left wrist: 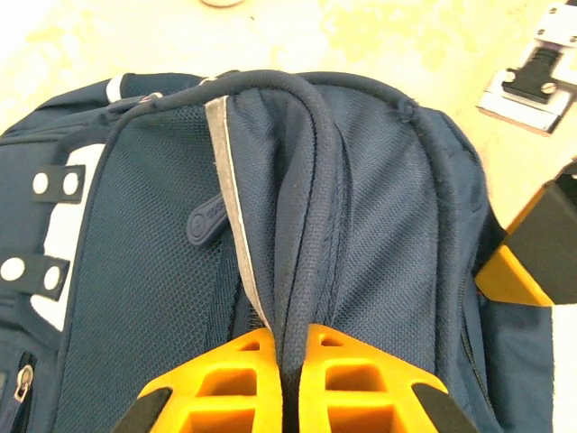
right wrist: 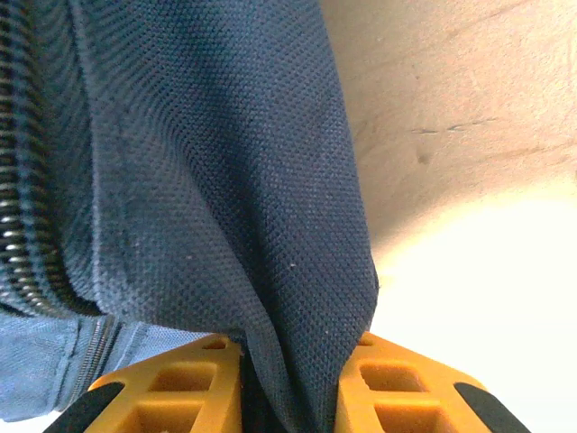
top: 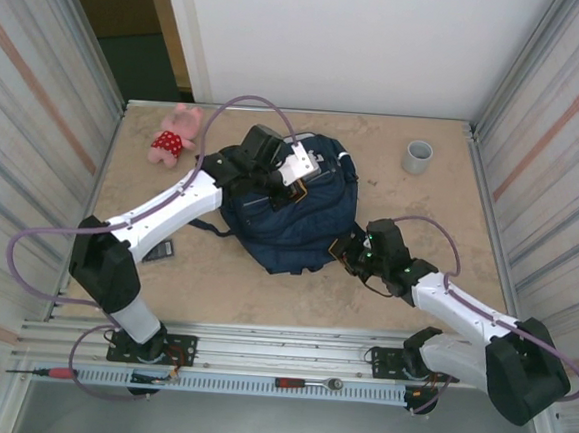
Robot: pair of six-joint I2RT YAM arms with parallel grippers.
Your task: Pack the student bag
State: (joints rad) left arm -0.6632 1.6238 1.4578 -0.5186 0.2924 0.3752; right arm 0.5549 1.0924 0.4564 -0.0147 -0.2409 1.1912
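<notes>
Nearest cam, on the front rail: red-handled screwdriver [top: 42, 370] at left, ratchet [top: 308, 383] further right, btwn the two arm bases. On the desk [top: 263, 295], left to right: small dark flat item [top: 161, 250], poss. a calculator, partly under the L arm [top: 164, 212]; pink plush toy [top: 175, 135] near the far-left corner; student bag [top: 289, 222] lying about mid-desk; R arm [top: 453, 305] reaching to the bag's near-right edge; grey cup [top: 418, 156] far right, well apart from the bag. L jaws are pressed together on a raised ridge of navy fabric near the bag's middle. The piping runs straight into the gap, w/ a zip pull [left wrist: 209, 216] just left of it. R jaws pinch a fold of the bag's cloth, w/ zip teeth [right wrist: 18, 216] at the left of that wrist view. Judging by this, it's the opening stage, early on: both arms grip the bag, nothing visibly packed, toy + cup lie outside it. Next move prob. calls for one grip to hold the cloth taut while the other lets go and goes for a zip pull. Too hard a tug could drag the whole bag rather than open it.
</notes>
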